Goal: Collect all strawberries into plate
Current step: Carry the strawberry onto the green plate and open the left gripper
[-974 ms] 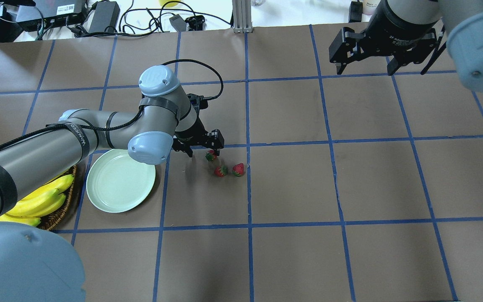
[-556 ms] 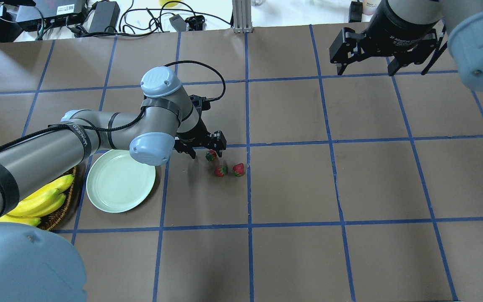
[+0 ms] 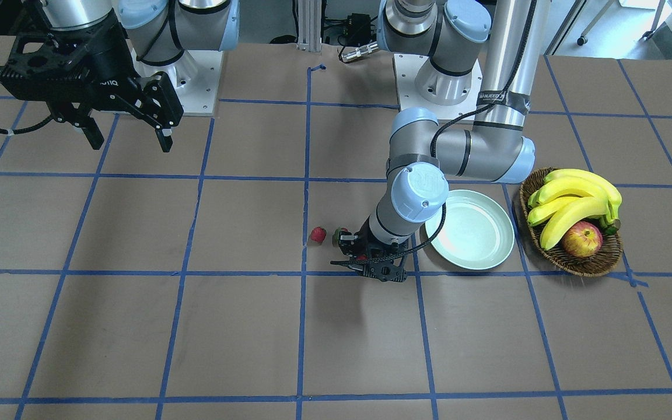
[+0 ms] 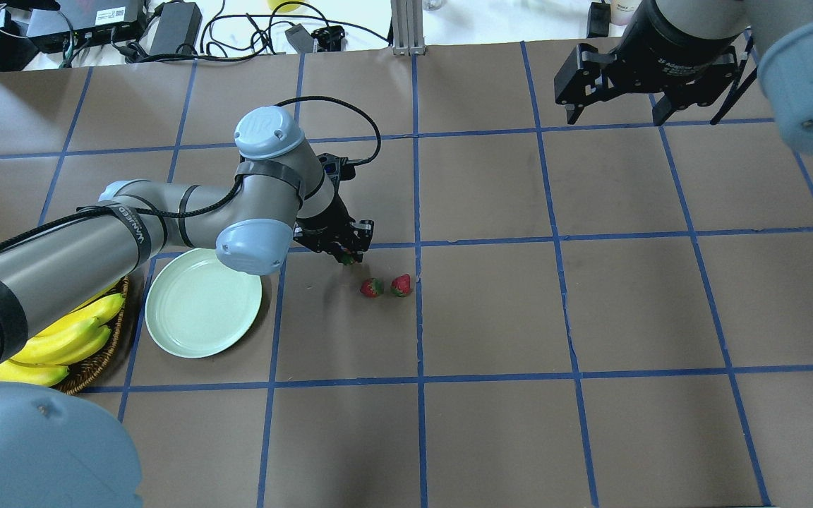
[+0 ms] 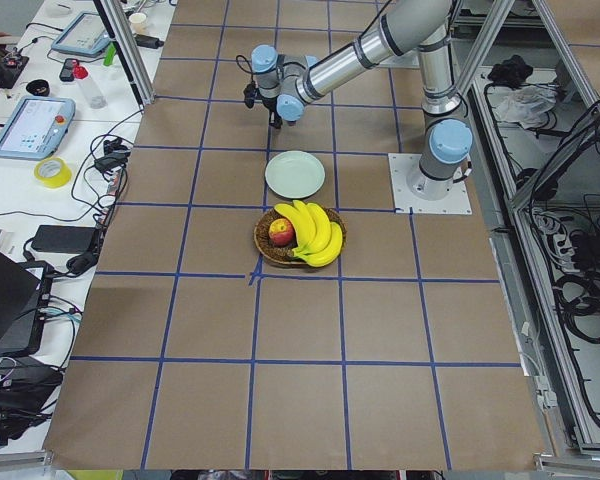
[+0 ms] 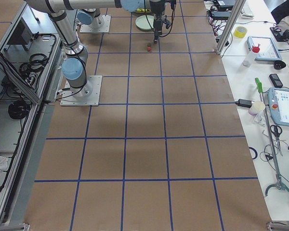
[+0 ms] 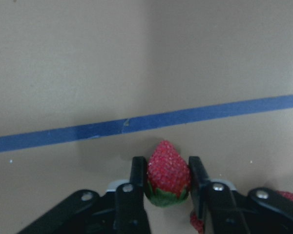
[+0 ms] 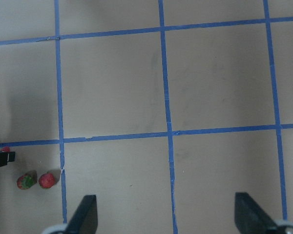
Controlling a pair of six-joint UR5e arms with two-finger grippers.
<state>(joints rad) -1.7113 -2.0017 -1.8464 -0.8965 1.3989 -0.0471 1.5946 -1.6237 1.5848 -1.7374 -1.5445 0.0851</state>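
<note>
My left gripper (image 4: 345,251) is shut on a small red strawberry (image 7: 168,171) with a green cap, low over the table just right of the plate. The berry sits between the two black fingers (image 7: 136,190) in the left wrist view. Two more strawberries (image 4: 372,287) (image 4: 400,285) lie side by side on the brown table just right of that gripper. One of them also shows in the front view (image 3: 318,234). The pale green plate (image 4: 195,310) is empty, partly under my left arm's elbow. My right gripper (image 4: 615,113) is open and empty, high at the far right.
A wicker basket (image 3: 581,265) with bananas (image 3: 572,195) and a red-yellow apple (image 3: 582,239) stands beside the plate, on the side away from the strawberries. Cables and power bricks (image 4: 173,28) lie beyond the table's far edge. Blue tape lines grid the table.
My left gripper was open around the nearest strawberry and has shut on it. The other two strawberries and the right arm have barely moved.
</note>
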